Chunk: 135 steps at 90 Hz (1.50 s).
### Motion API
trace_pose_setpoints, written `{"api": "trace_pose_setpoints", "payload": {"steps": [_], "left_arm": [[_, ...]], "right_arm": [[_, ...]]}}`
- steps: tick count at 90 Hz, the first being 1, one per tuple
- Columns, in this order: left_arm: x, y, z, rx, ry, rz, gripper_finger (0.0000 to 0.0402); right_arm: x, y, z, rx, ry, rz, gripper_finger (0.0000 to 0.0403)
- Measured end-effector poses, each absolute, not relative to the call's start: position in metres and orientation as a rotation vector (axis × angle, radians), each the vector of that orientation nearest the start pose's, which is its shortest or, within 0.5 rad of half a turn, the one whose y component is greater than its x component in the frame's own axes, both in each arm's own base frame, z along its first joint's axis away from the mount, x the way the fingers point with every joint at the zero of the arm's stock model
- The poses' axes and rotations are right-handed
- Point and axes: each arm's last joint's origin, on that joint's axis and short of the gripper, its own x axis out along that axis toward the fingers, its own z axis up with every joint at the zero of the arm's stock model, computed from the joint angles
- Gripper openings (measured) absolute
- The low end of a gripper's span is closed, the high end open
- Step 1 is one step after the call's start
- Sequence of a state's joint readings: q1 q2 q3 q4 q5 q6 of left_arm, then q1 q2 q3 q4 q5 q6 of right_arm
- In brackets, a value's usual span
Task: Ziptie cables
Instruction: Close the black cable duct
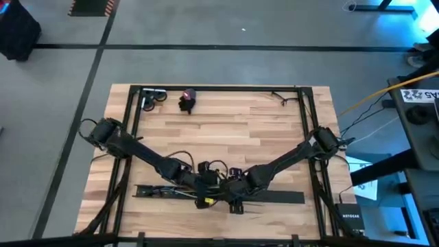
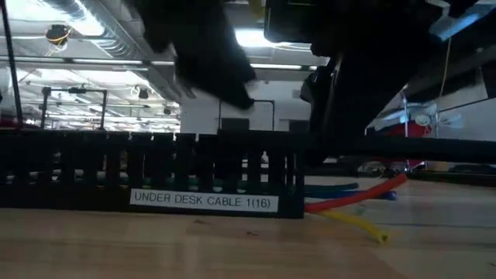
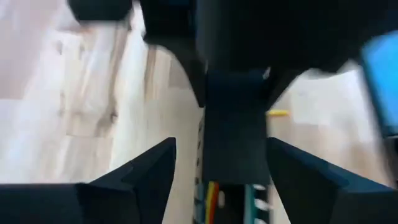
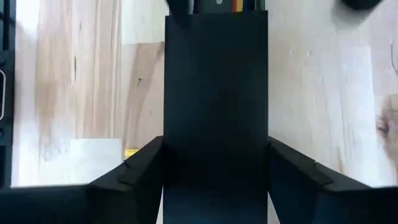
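The cables (image 2: pixel 353 203) lie at about six o'clock on the wooden table (image 1: pixel 233 130), near its front edge. From table height I see them as thin coloured wires fanning out of the end of the black slotted cable tray (image 2: pixel 155 182): a reddish-orange one on top curving upward, a blue one behind it, and a yellow one drooping onto the wood. From above they are only a small tangle with a yellow tip (image 1: pixel 204 201) between my two grippers. In my right wrist view their coloured ends (image 4: pixel 242 5) peek out past the far end of the flat black cover (image 4: pixel 216 112).

The tray carries a white label (image 2: pixel 203 200) reading "UNDER DESK CABLE 1(16)" and runs from nine to three o'clock along the front of the table.

My left gripper (image 1: pixel 199 180) hangs over the tray just at the cables' nine o'clock side; its fingers (image 3: pixel 146 168) stand spread either side of the black piece, not touching it. My right gripper (image 1: pixel 233 192) sits at the cables' three o'clock side, its fingers (image 4: pixel 140 165) straddling the flat cover, close along both its edges; I cannot tell whether they press it.

At about eleven o'clock, far back on the table, lie a small dark object (image 1: pixel 187 101) and a black tool (image 1: pixel 152 98).
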<state>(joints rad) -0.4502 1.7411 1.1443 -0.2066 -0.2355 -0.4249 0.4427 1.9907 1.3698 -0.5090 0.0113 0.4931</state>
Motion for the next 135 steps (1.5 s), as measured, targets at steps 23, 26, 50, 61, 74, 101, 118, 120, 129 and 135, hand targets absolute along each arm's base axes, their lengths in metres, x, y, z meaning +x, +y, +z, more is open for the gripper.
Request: {"api": "trace_pose_setpoints", "payload": {"steps": [23,26,50,61,74,101,118,120,129,135], "left_arm": [[0.311,-0.166,0.207,-0.171,0.898,-0.021,0.0243],[0.311,-0.166,0.204,-0.179,0.91,-0.014,0.0247],[0.318,-0.16,0.187,-0.179,0.984,-0.039,0.0286],[0.317,-0.162,0.178,-0.127,1.003,-0.064,0.0288],[0.319,-0.17,0.167,-0.065,1.0,-0.087,0.0288],[0.332,-0.178,0.14,-0.015,0.956,-0.128,0.0242],[0.337,-0.179,0.139,-0.025,0.924,-0.137,0.0209],[0.337,-0.179,0.139,-0.029,0.916,-0.139,0.0209],[0.34,-0.178,0.14,-0.043,0.901,-0.14,0.0215],[0.34,-0.177,0.139,-0.045,0.901,-0.135,0.022]], "right_arm": [[0.364,0.172,0.163,0.163,1.171,0.112,0.0223],[0.364,0.172,0.163,0.159,1.171,0.115,0.0223],[0.364,0.172,0.163,0.177,1.175,0.103,0.0223],[0.363,0.173,0.163,0.201,1.178,0.088,0.0223],[0.363,0.173,0.163,0.215,1.18,0.079,0.0223],[0.366,0.175,0.163,0.224,1.142,0.107,0.0223],[0.368,0.176,0.164,0.234,1.123,0.111,0.0223],[0.369,0.176,0.165,0.237,1.114,0.113,0.0223],[0.372,0.177,0.164,0.254,1.084,0.105,0.0223],[0.373,0.176,0.162,0.278,1.085,0.096,0.0223]]}}
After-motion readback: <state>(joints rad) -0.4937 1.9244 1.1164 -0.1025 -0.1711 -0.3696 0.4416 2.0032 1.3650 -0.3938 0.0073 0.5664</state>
